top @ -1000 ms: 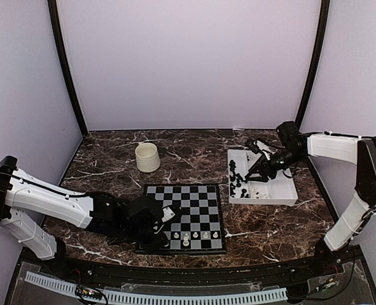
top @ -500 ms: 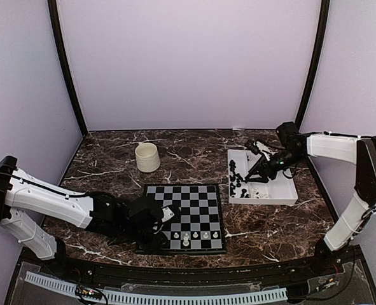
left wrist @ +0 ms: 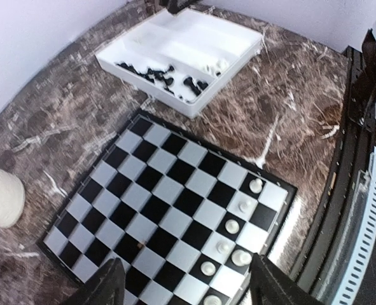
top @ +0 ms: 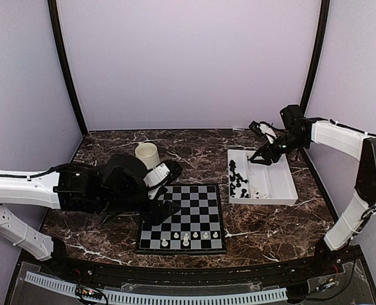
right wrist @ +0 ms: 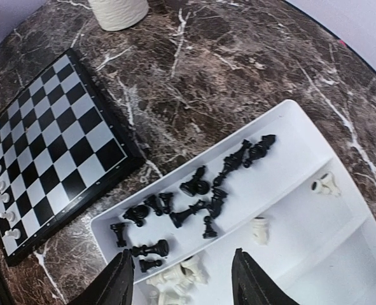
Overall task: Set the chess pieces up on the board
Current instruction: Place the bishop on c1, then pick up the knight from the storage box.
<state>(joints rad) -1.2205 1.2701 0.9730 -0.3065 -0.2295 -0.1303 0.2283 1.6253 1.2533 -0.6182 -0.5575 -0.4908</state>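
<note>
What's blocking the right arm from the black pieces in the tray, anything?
Probably nothing, so yes: the right gripper hangs open over the tray, and the black pieces lie uncovered beneath it.

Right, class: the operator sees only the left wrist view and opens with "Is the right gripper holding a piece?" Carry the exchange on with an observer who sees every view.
Observer: No. Its own wrist view shows the right gripper with jaws apart and nothing between them.
Operator: Where does it hang?
Observer: From above, over the far end of the white compartmented plastic tray.
Operator: Are white pieces in there?
Observer: Yes. Tiny white plastic chessmen lie heaped beside the tiny black plastic chessmen, with a few more apart.
</note>
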